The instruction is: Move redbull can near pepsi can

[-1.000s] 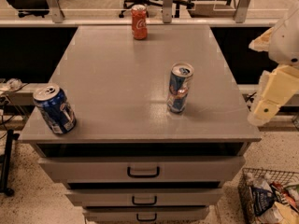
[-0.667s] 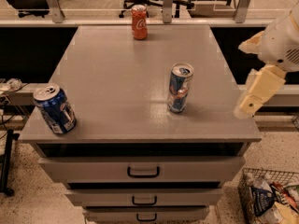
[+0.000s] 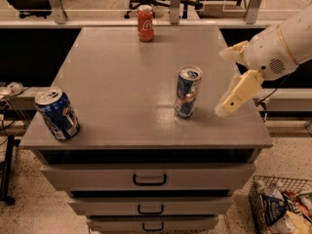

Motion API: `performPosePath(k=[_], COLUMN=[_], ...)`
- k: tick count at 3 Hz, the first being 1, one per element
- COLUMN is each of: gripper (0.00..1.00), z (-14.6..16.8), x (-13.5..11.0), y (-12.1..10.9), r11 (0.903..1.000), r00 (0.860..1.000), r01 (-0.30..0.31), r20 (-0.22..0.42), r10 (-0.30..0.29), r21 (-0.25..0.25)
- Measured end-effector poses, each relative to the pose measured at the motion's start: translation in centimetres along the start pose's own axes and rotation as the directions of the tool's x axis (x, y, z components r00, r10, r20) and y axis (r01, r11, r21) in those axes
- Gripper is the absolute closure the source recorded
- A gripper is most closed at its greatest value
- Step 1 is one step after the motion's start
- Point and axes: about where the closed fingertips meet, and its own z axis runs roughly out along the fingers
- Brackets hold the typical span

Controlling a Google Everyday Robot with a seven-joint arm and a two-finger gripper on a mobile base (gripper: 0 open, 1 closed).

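Grey cabinet top (image 3: 122,82), redbull can (image 3: 187,92) upright mid-right, pepsi can (image 3: 57,114) front-left (well apart), end effector (image 3: 222,82) beside redbull can, fingers (image 3: 239,92) apart

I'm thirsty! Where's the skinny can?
In the camera view, the redbull can stands right of table centre, the pincer just right of it, pepsi can far left.
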Motion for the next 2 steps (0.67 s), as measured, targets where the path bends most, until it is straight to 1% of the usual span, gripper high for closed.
performPosePath(k=[1, 2], gripper=[0.00, 0.03], z=[3.0, 6.1], x=[-0.7, -1.3], y=[0.5, 0.8], r11=[0.9979, 0.9939], r00=[0.988, 0.947], r01=[0.009, 0.034], r20=[0.155, 0.320], r10=[0.001, 0.001], r21=[-0.064, -0.105])
